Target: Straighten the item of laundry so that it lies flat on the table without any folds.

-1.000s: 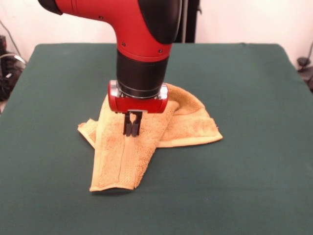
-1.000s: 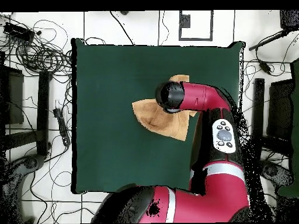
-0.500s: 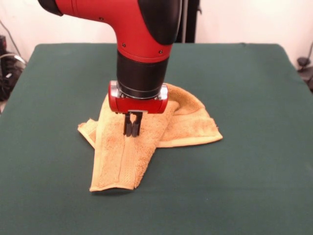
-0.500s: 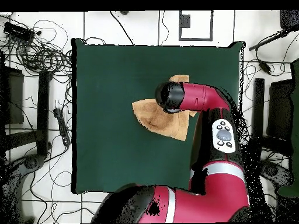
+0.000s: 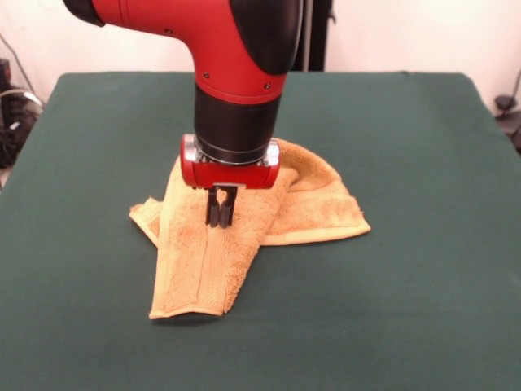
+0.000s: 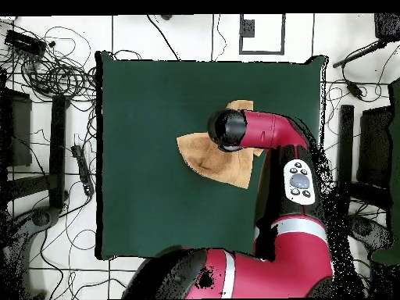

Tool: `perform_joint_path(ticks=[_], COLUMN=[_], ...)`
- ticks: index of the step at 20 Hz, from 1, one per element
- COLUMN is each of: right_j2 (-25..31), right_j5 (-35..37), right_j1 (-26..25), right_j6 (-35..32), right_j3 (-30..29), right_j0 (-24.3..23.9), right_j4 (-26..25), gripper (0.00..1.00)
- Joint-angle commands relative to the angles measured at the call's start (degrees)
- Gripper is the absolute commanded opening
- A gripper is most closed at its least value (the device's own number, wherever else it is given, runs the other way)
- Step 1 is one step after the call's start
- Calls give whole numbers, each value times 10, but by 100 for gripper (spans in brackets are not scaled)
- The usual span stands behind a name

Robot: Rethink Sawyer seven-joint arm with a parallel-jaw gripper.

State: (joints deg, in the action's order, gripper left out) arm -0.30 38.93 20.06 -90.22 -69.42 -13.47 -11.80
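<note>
Green cloth covers the table [image 5: 81,326] from edge to edge in the front view, and its left part lies bare. Moving right, the first thing met is the yellow-orange towel [image 5: 199,269], crumpled near the middle of the table. Its leftmost corner pokes out at the side, and from there a long folded flap runs toward the camera, ending in a hemmed edge with a woven band along its length. Directly above that flap stands the gripper [image 5: 220,218], pointing straight down from the red wrist of the arm [image 5: 236,73]. Its two dark fingers are drawn close together, nearly touching, with their tips down at the ridge of the fold; whether terry cloth is pinched between them cannot be told. Further right, a second part of the towel spreads out behind the wrist and ends in a point on the green cloth.

From overhead, the towel [image 6: 203,156] shows as a folded shape right of centre on the table [image 6: 141,117], partly hidden under the arm [image 6: 269,133].
</note>
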Motion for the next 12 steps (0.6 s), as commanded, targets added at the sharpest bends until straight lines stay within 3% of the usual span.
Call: perform_joint_path(ticks=[1,12], right_j2=[60,62], right_j5=[-27,-30], right_j1=[-21,-22], right_j6=[-62,-58], right_j3=[-52,-53], right_j0=[14,14], right_j4=[15,13], gripper=[0,0])
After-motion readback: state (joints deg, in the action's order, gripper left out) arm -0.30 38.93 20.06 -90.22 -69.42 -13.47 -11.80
